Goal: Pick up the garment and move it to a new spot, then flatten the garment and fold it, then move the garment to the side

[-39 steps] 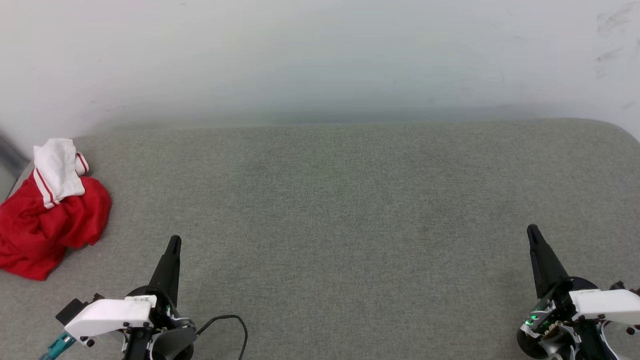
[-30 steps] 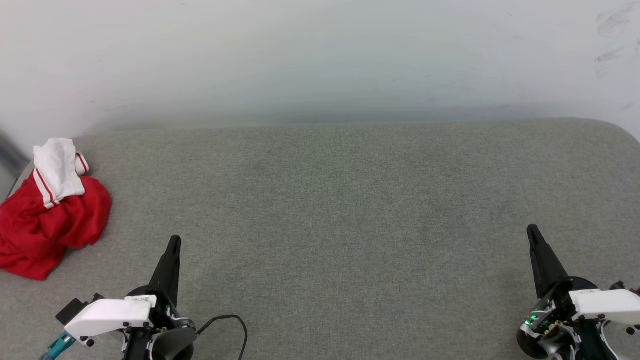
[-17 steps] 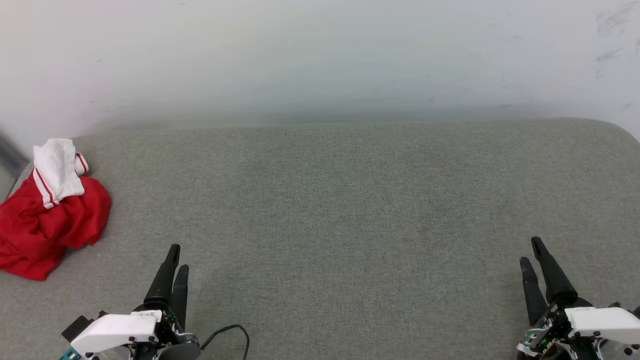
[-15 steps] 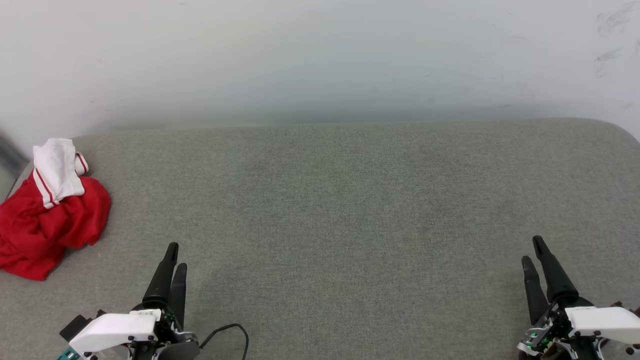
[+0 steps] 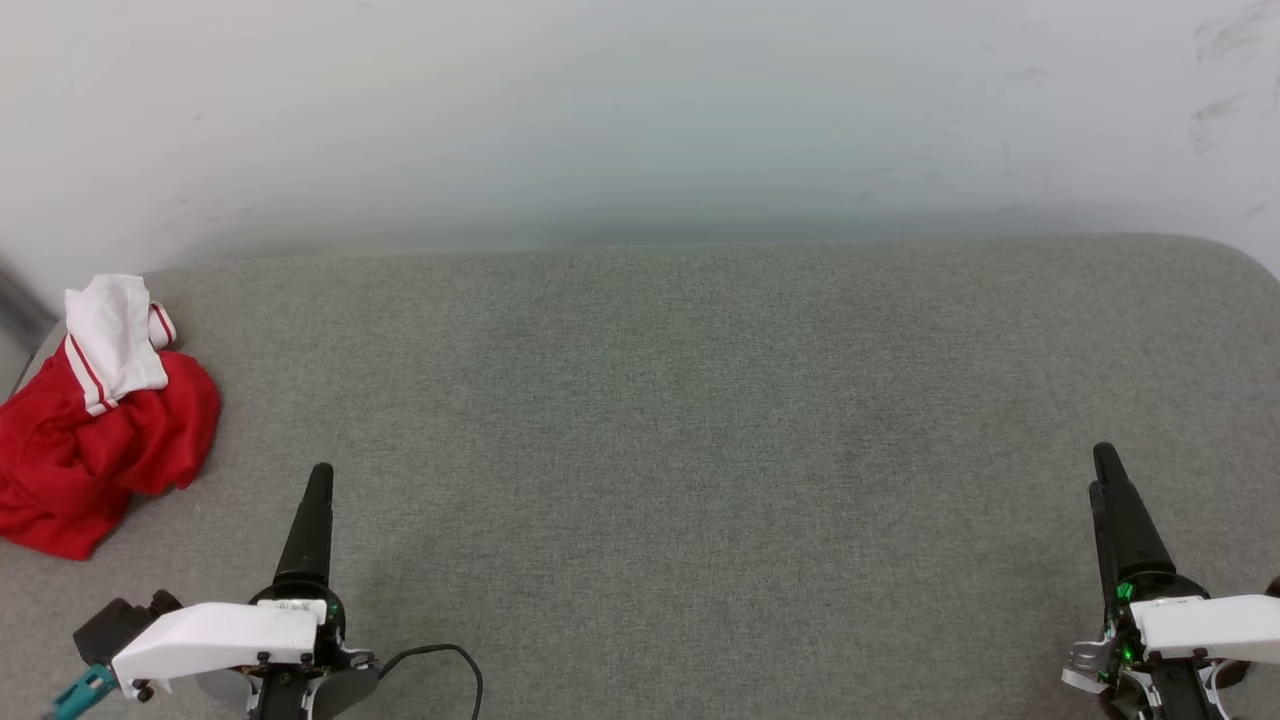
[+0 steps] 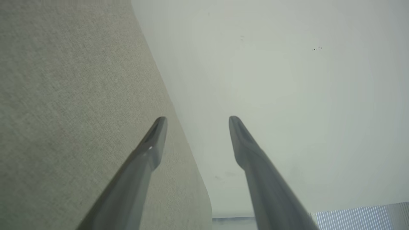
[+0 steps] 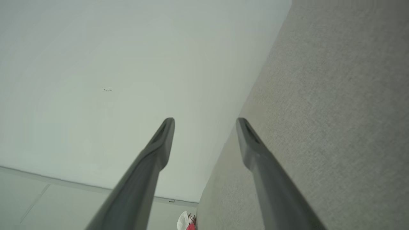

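crumpled red-and-white fabric jersey (image 5: pixel 95 450), well left of left gripper (image 6: pixel 197 118), not yet lifted; that and right gripper (image 7: pixel 205 118) held wide, empty.

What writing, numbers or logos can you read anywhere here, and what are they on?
Nothing here is legible.
Small label at the base of the left gripper: too small to read.
The garment, lying crumpled: no letters or numbers show.
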### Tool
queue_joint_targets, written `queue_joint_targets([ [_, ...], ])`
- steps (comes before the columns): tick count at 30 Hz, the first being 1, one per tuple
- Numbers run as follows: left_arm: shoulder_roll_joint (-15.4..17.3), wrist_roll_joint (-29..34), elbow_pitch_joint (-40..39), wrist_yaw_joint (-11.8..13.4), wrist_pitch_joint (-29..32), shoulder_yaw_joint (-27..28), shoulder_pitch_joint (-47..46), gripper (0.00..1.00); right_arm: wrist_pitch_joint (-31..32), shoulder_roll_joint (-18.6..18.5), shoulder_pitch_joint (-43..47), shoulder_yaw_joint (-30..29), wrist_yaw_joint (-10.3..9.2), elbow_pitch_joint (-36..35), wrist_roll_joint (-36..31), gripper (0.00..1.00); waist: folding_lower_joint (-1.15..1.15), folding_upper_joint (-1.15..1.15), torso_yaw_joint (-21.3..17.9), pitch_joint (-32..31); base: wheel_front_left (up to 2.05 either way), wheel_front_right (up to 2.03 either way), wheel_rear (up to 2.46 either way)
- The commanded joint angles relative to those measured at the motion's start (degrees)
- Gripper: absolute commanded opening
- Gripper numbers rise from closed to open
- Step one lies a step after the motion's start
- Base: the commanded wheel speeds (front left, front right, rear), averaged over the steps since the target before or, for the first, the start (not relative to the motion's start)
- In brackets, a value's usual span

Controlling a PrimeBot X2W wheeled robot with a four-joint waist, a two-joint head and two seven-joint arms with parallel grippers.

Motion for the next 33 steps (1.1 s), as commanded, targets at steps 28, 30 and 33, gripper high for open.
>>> queue_joint_targets([
  [28, 0.23, 32.55, -8.2, 8.46, -6.37, -7.18, 0.89, 1.0, -6.42, -0.05, 2.27, 2.32, 0.0, -9.11, -33.03, 1.0, 0.0, 0.0, 0.17, 0.94, 0.0, 0.0, 0.0],
  [30, 0.23, 34.11, -8.42, 8.58, -6.75, -7.39, 1.06, 1.0, -6.78, -0.04, 2.51, 2.42, 0.0, -9.35, -34.53, 1.0, 0.0, 0.0, 0.19, 0.95, 0.0, 0.0, 0.0],
  [33, 0.23, 36.31, -8.81, 8.96, -7.3, -7.71, 1.28, 1.0, -7.34, -0.04, 2.81, 2.58, 0.0, -9.7, -36.91, 1.0, 0.0, 0.0, 0.23, 0.98, 0.0, 0.0, 0.0],
])
